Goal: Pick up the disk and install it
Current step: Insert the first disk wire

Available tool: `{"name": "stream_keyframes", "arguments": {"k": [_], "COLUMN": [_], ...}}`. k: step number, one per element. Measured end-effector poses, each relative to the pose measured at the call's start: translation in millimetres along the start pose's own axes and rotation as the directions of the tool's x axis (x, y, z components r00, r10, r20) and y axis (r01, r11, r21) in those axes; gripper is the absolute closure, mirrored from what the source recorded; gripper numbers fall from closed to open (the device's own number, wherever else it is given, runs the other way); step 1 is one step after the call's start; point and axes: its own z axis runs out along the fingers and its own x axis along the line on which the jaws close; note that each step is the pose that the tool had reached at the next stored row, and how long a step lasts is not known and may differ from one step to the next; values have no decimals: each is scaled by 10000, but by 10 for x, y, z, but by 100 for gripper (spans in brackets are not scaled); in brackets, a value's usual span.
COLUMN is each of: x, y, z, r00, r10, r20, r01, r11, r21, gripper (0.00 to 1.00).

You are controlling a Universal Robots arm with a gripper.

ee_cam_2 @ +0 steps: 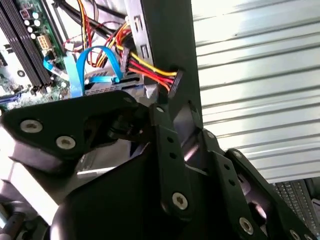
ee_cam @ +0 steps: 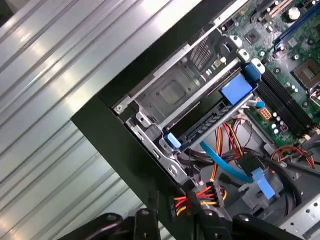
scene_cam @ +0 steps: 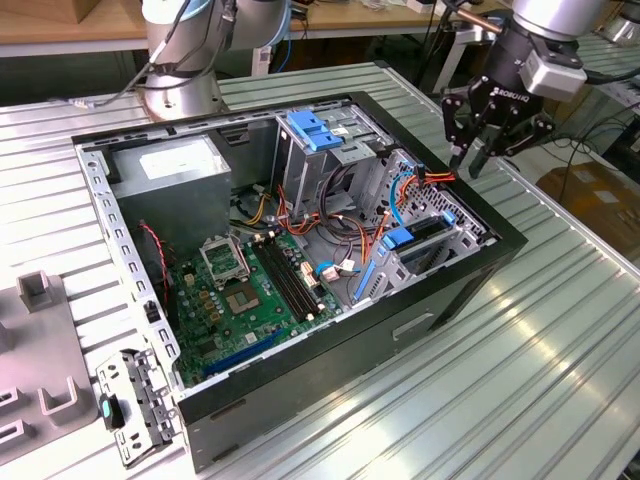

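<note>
Gripper point(scene_cam: 470, 160) hovers upper right, above the open computer case point(scene_cam: 330, 350) on the ribbed metal table point(scene_cam: 560, 340); it stands slightly open. In the first wrist view the disk point(ee_cam: 207, 125) looks seated in the drive cage. Wooden workbench point(scene_cam: 60, 25) along the top.

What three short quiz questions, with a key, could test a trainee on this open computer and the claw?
1. True or false: the claw hangs over the green circuit board.
2. Which colours are the wires at the plug nearest the claw? A red, yellow, black; B green, white; C purple only.
3. Fill in: the flat cable is ___.
Key: 1 false, it hangs over the case edge; 2 A; 3 blue.
</note>
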Motion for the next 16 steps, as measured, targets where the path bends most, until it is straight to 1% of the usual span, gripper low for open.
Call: {"name": "stream_keyframes", "arguments": {"k": [1,2,3,4,7,11,14,15,16], "x": [-2,-3,-4,-6,-11,-13,-13,-13,-13], "y": [-31,-51,-79,-80,-74,-73,-72,-72,-73], "z": [23,41,73,90,100,141,144,144,144], "r00": [10000,10000,10000,10000,10000,10000,10000,10000,10000], "r10": [0,1,0,0,-4,-10,-12,-12,-12], "r20": [1,2,3,5,-8,-14,-12,-12,-12], "r01": [0,-1,0,0,4,10,12,12,12], "r11": [10000,10000,10000,10000,10000,10000,10000,10000,10000], "r21": [-1,-1,-1,0,4,9,10,10,10], "gripper": [63,63,63,63,63,63,63,71,71]}}
